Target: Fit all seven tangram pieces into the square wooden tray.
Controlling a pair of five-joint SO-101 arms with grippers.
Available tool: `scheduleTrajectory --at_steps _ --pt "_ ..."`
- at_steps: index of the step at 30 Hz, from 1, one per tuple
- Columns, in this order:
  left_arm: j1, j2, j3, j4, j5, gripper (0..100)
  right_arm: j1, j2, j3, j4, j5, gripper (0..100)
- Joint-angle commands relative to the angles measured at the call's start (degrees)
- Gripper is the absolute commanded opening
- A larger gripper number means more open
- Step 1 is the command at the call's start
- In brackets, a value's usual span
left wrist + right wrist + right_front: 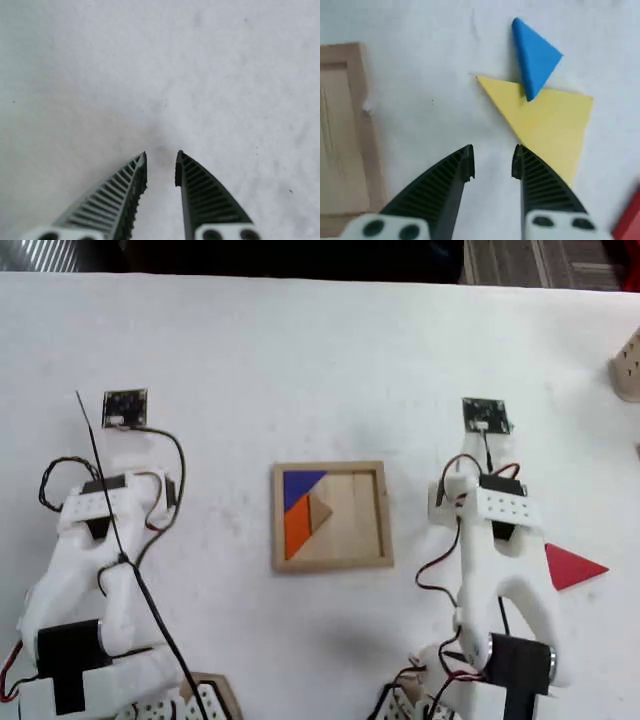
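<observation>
One white table [300, 350] carries everything. From above you see the left arm [90, 560] and the right arm [495, 550] on either side of the square wooden tray [330, 468]. The tray sits mid-table and holds a blue piece [300, 487], an orange piece [296, 528] and a small tan triangle [320, 510] along one side. A red triangle [572, 566] lies just beyond the right arm. Your right wrist view adds a yellow triangle [545, 117] with a blue triangle [535, 57] touching its edge; from above, the right arm lies over that patch. A pale block [628, 365] stands at the table's edge. The right fingers [445, 185] stand slightly apart and empty, near the yellow triangle. The left fingers [122, 195] are likewise parted over bare table.
</observation>
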State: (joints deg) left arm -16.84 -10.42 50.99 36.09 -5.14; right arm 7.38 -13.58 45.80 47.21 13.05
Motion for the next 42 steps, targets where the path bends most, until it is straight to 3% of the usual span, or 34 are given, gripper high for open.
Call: scheduleTrajectory --at_steps 1,10,16,20,31,38,42 --pt "-0.31 -0.31 -2.99 0.00 -0.18 11 -1.01 0.04 -1.05 -0.48 3.78 13.0" --pt "-0.31 -0.22 -2.99 0.18 0.00 11 1.36 0.13 -2.46 -0.57 4.48 13.1" --pt "-0.31 -0.40 -3.16 0.00 0.00 11 6.46 5.41 -12.48 -1.36 10.81 19.1" --pt "-0.48 -0.31 -3.34 0.00 0.09 11 8.57 14.73 -25.67 2.95 13.63 26.4" --pt "-0.31 -0.22 -3.16 -2.02 0.09 11 6.73 44.09 -73.23 21.41 27.96 26.8" --pt "-0.31 -0.22 -3.08 -2.02 0.09 11 4.44 61.85 -95.38 32.75 43.25 26.8" --pt "-0.31 -0.22 -3.25 -2.02 0.09 11 4.62 70.64 -106.20 35.65 46.33 26.8"
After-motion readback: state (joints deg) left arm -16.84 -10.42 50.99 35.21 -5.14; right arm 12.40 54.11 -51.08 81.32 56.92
